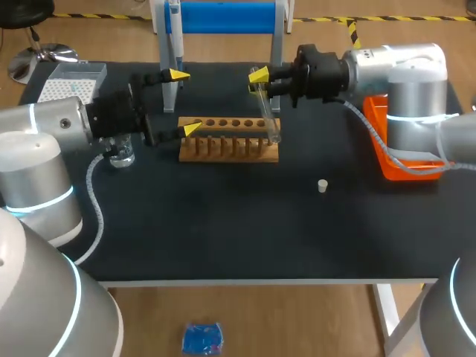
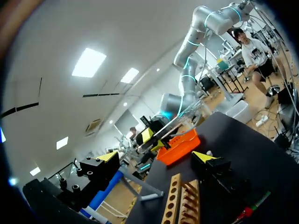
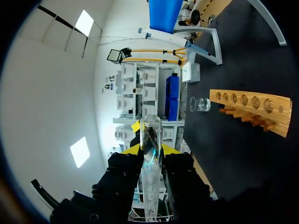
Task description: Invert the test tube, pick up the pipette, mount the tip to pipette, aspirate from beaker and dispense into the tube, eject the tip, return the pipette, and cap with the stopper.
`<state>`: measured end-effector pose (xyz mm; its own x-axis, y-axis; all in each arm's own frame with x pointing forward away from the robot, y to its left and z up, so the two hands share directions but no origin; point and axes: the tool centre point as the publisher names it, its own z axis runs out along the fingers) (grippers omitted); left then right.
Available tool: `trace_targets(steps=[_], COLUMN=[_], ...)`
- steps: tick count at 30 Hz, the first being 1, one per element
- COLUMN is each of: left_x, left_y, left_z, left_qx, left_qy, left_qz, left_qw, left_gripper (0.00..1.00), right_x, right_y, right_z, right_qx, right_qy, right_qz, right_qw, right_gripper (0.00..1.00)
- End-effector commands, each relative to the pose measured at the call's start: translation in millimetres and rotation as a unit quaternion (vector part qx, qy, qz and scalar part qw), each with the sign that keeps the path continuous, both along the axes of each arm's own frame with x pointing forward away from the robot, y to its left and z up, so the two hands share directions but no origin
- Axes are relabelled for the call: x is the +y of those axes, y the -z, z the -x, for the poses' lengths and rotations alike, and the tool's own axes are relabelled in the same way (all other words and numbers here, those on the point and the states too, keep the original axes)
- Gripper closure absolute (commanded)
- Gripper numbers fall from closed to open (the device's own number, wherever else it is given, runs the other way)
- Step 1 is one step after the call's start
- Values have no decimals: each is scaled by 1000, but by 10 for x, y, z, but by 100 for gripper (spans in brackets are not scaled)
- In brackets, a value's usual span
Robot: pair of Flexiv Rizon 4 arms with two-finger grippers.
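The tube (image 1: 268, 111) is clamped in the right tool (image 1: 260, 80), both fingers pressing it from two sides. It hangs tilted over the right end of the rack (image 1: 229, 141); whether its lower end touches the wood I cannot tell. In the right wrist view its rounded closed end points out ahead of the fingers.

The step in hand looks like the inversion. To do it well, I judge the wrist should turn slowly about an axis across the tube's length, with the grip firm, since smooth glass may slide between the pads. The tube should first lift clear of the rack so the swinging end strikes neither wood nor the other arm. It should finish mouth-up over a hole at the near end of the rack and go down straight.

The left tool (image 1: 184, 102) stands with fingers wide apart and nothing between them, just beside the rack's left end. The pipette (image 1: 173, 41) hangs on its stand behind. The beaker (image 1: 121, 155) sits left of the rack, and the stopper (image 1: 322, 186) lies well apart on the bench (image 1: 223, 230).
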<state>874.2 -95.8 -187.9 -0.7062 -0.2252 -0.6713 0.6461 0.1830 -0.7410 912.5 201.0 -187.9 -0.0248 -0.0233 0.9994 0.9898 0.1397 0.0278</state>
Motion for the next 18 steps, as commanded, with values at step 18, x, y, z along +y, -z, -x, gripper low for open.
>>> trace_targets(steps=[18], left_x=[-471], left_y=[-128], left_z=[261], left_qx=[-257], left_qy=[-36], left_qz=[-118], left_qw=[958], left_gripper=[0], right_x=[-8], right_y=[-8], right_z=[1], right_qx=[0], right_qy=[0], right_qz=[1], right_qw=[1000], right_gripper=[100])
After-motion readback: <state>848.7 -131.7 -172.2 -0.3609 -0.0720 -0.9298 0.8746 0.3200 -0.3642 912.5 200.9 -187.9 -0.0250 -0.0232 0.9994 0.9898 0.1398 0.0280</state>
